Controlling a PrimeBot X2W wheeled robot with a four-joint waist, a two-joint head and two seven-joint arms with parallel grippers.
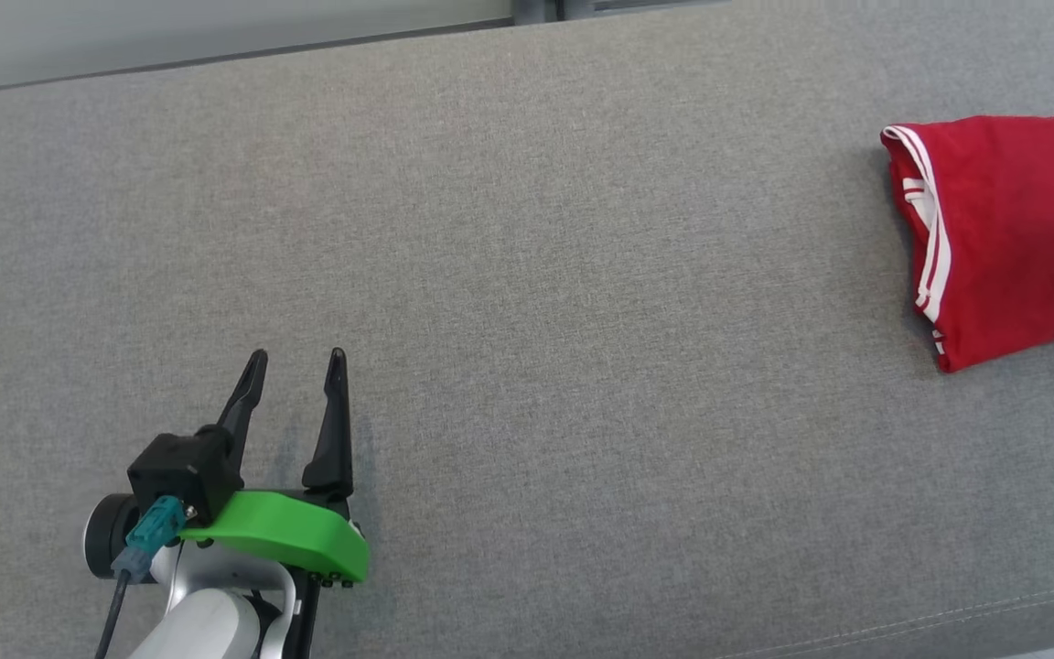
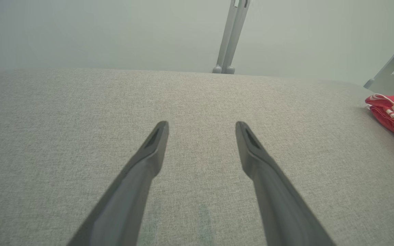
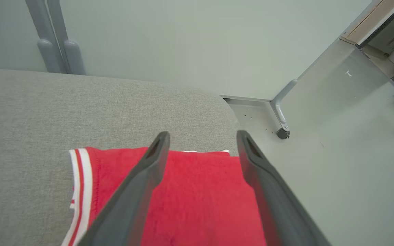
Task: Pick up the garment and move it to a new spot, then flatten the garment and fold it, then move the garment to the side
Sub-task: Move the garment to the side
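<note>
Right wrist view: right gripper has its fingers spread wide with nothing between them, above the folded red garment. Contact with the cloth: none. Garment lies at the right end of the grey cushion, by its edge. Head view: left gripper likewise spread, empty, lower left, well apart from the garment.

Bright, even light casts only a faint shadow by the left hand; wrist views bow.
</note>
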